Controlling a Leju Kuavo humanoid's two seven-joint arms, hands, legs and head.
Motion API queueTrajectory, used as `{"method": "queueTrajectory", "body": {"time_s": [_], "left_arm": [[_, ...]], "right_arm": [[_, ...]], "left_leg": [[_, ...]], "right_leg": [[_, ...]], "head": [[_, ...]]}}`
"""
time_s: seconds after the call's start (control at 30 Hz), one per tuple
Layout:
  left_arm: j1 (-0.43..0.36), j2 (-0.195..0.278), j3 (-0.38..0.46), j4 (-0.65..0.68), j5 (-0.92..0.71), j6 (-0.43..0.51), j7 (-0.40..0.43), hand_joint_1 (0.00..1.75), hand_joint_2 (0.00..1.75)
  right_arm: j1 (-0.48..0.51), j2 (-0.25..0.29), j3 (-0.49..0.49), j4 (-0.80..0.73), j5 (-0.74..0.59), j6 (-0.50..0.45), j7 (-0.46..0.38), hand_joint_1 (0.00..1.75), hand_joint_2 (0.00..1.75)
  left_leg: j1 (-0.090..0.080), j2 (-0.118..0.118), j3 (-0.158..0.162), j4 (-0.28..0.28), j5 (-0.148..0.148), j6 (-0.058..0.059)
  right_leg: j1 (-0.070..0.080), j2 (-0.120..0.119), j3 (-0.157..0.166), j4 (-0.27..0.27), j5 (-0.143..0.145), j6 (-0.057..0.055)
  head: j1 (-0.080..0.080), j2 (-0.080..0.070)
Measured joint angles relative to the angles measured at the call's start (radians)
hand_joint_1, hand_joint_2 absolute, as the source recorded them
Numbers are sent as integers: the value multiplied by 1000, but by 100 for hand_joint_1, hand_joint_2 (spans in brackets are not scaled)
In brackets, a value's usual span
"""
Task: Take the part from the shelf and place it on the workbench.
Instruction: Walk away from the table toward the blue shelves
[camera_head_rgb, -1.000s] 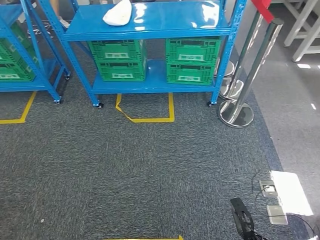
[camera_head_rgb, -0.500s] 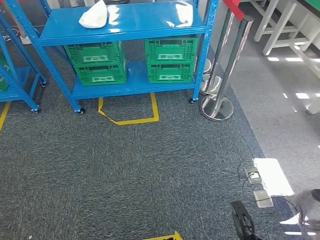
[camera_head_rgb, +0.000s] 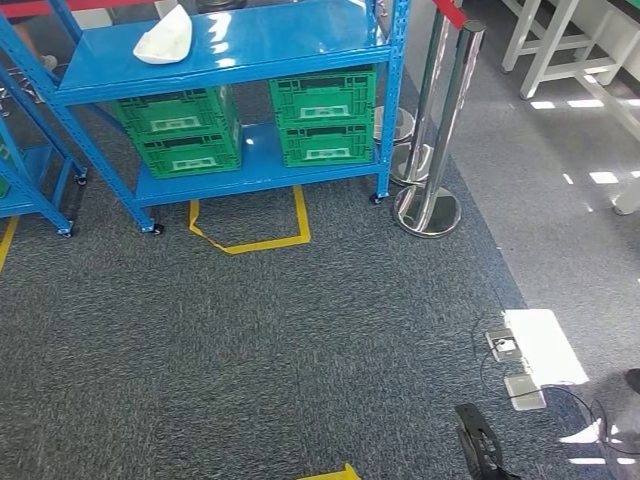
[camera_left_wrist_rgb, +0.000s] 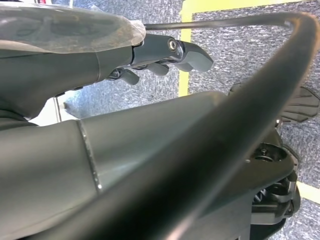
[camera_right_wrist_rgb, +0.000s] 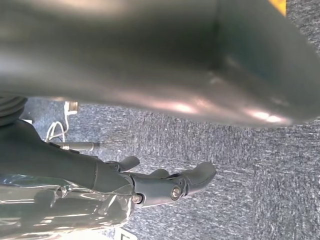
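Note:
The part (camera_head_rgb: 162, 42), a white rounded piece, lies on the upper board of the blue shelf (camera_head_rgb: 226, 55) at the far left of the head view. My right hand (camera_head_rgb: 479, 450) hangs low at the bottom right, far from the shelf. In the right wrist view my right hand (camera_right_wrist_rgb: 162, 185) has its dark fingers stretched out over grey carpet and holds nothing. My left hand (camera_left_wrist_rgb: 158, 55) also hangs beside my body with its fingers out and nothing in them. White legs of a workbench (camera_head_rgb: 547, 50) stand at the far right.
Four green crates (camera_head_rgb: 181, 130) (camera_head_rgb: 323, 115) sit on the shelf's lower board. Chrome barrier posts (camera_head_rgb: 434, 150) with a red belt stand right of the shelf. Yellow tape (camera_head_rgb: 249, 235) marks the carpet. A floor socket box (camera_head_rgb: 521, 375) with cables lies at the right.
The whole picture has shifted: the camera has turned to the right, so the shelf now sits further left and the workbench legs have come in. Both hands hang as before.

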Motion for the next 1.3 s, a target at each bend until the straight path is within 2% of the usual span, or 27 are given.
{"method": "queueTrajectory", "body": {"time_s": [0.13, 0.17, 0.23, 0.27, 0.37, 0.4, 0.43, 0.5, 0.53, 0.57, 0.6, 0.67, 0.7, 0.77, 0.8, 0.87, 0.9, 0.93, 0.97, 1.03, 1.07, 1.1, 1.13, 1.17, 1.23, 1.27, 1.3], "left_arm": [[0, 4, 0, 0, 1, 4, 6, 0, 0], [-1, 5, 0, 0, 1, 4, 7, 0, 0], [-1, 4, 0, 0, 1, 5, 9, 0, 0], [-1, 2, 0, 0, 1, 5, 9, 0, 0], [-1, -1, 0, 0, 1, 5, 9, 0, 0], [0, -3, 0, 0, 2, 5, 9, 0, 0], [1, -5, 0, 0, 2, 5, 9, 0, 0], [4, -7, 0, 0, 3, 5, 9, 0, 0], [4, -4, 0, 0, 4, 6, 9, 0, 0], [3, -2, 0, 0, 4, 6, 9, 0, 0], [1, 1, 0, 0, 4, 6, 9, 0, 0], [-1, 2, 0, 0, 4, 7, 9, 0, 0], [-2, 2, -1, 0, 5, 7, 9, 0, 0], [-3, 0, -1, 0, 5, 7, 10, 0, 0], [-3, 0, -1, 0, 5, 7, 10, 0, 0], [-3, 0, -1, 0, 4, 7, 10, 0, 0], [-2, 0, -1, 0, 4, 7, 10, 0, 0], [0, 0, -1, 0, 4, 7, 10, 0, 0], [2, 0, -1, 0, 4, 7, 10, 0, 0], [4, 5, -1, 0, 4, 6, 10, 0, 0], [4, 8, -1, 0, 4, 6, 10, 0, 0], [3, 11, -1, 0, 4, 6, 9, 0, 0], [3, 14, -1, 0, 4, 5, 8, 0, 0], [2, 12, -1, 0, 4, 5, 7, 0, 0], [3, 10, -1, 0, 4, 5, 6, 0, 0], [3, 9, -1, 0, 4, 5, 5, 0, 0], [4, 8, -1, 0, 4, 4, 5, 0, 0]], "right_arm": [[-1, 6, 0, 1, -1, 3, 3, 0, 0], [-1, 7, 0, 1, -2, 3, 3, 0, 0], [-1, 7, 1, 1, -3, 4, 4, 0, 0], [-1, 7, 1, 1, -4, 4, 4, 0, 0], [0, 7, 1, 2, -6, 4, 6, 0, 0], [2, 7, 1, 3, -6, 4, 7, 0, 0], [4, 7, 1, 3, -6, 4, 8, 0, 0], [5, 7, 2, 4, -7, 4, 8, 0, 0], [5, 9, 2, 5, -7, 5, 9, 0, 0], [4, 10, 1, 5, -7, 5, 9, 0, 0], [4, 11, 1, 6, -7, 5, 9, 0, 0], [6, 11, 1, 7, -7, 4, 9, 0, 0], [8, 11, 1, 8, -7, 4, 10, 0, 0], [9, 10, 1, 8, -7, 4, 9, 0, 0], [9, 10, 1, 8, -7, 4, 9, 0, 0], [8, 10, 1, 8, -7, 4, 8, 0, 0], [8, 10, 1, 8, -7, 4, 8, 0, 0], [8, 10, 1, 8, -7, 4, 8, 0, 0], [8, 10, 2, 8, -7, 5, 8, 0, 0], [8, 14, 2, 8, -7, 5, 8, 0, 0], [8, 16, 2, 8, -8, 5, 8, 0, 0], [9, 19, 2, 8, -8, 6, 8, 0, 0], [9, 21, 2, 8, -9, 6, 8, 0, 0], [9, 19, 2, 8, -9, 6, 8, 0, 0], [8, 18, 2, 9, -10, 6, 8, 0, 0], [7, 17, 2, 9, -10, 6, 8, 0, 0], [5, 16, 2, 9, -11, 6, 7, 0, 0]], "left_leg": [[-5, -2, 0, 3, -5, -1], [-6, -2, 11, -17, 0, 3], [4, 2, 51, -84, 16, -3], [12, 4, 71, -114, 25, -11], [30, 5, 96, -133, 23, -37], [36, 4, 101, -130, 16, -46], [44, 3, 107, -124, 7, -58], [62, 2, 114, -98, -20, -85], [67, 1, 113, -77, -37, -101], [68, 0, 108, -56, -51, -113], [66, -1, 102, -41, -60, -123], [66, -3, 97, -29, -62, -131], [67, -4, 96, -24, -66, -132], [68, -5, 58, 46, -98, -127], [64, -6, 16, 121, -125, -122], [51, -8, -95, 285, -168, -109], [44, -9, -137, 334, -166, -99], [36, -11, -159, 340, -143, -87], [25, -13, -161, 304, -99, -70], [-1, -21, -127, 171, -3, -22], [-11, -24, -106, 111, 24, 0], [-19, -26, -87, 68, 31, 16], [-23, -26, -72, 42, 24, 24], [-23, -25, -57, 18, 17, 26], [-16, -22, -17, -24, 14, 18], [-12, -20, 3, -37, 13, 13], [-9, -20, 18, -46, 13, 6]], "right_leg": [[-9, -1, 4, -8, 0, 1], [-6, 0, 12, -18, 1, 3], [0, 0, 20, -17, -5, 8], [2, 0, 8, 14, -22, 13], [-13, 1, -93, 195, -92, 37], [-21, 1, -115, 225, -91, 49], [-30, 0, -119, 219, -70, 61], [-51, -5, -80, 113, 5, 94], [-57, -3, -60, 64, 25, 103], [-61, 0, -47, 37, 30, 100], [-61, 4, -43, 34, 20, 89], [-56, 9, -45, 50, 6, 55], [-53, 10, -44, 51, 2, 46], [-48, 11, -34, 47, -3, 33], [-45, 12, -29, 42, -6, 28], [-35, 12, -18, 35, -12, 18], [-29, 13, -11, 33, -17, 13], [-23, 16, -4, 32, -22, 8], [-17, 19, 5, 31, -28, 3], [-6, 25, 22, 22, -40, -1], [-4, 27, 29, 15, -44, -1], [-4, 28, 33, 6, -47, 1], [-5, 27, 41, 1, -44, 7], [-6, 26, 53, -3, -38, 12], [-4, 18, 66, 8, -42, 21], [-3, 15, 56, 36, -59, 23], [-4, 11, 29, 87, -83, 24]], "head": [[-2, 0], [-4, 0], [-2, 0], [1, 0], [10, 0], [11, 0], [12, 0], [15, 0], [22, 0], [27, 0], [25, 0], [11, 0], [2, 0], [-5, 0], [-7, 0], [-9, 0], [-10, 0], [-10, 0], [-10, 0], [-9, 0], [-7, 0], [-7, 0], [-6, 0], [-8, 0], [-8, 0], [-7, 0], [-4, 0]]}}
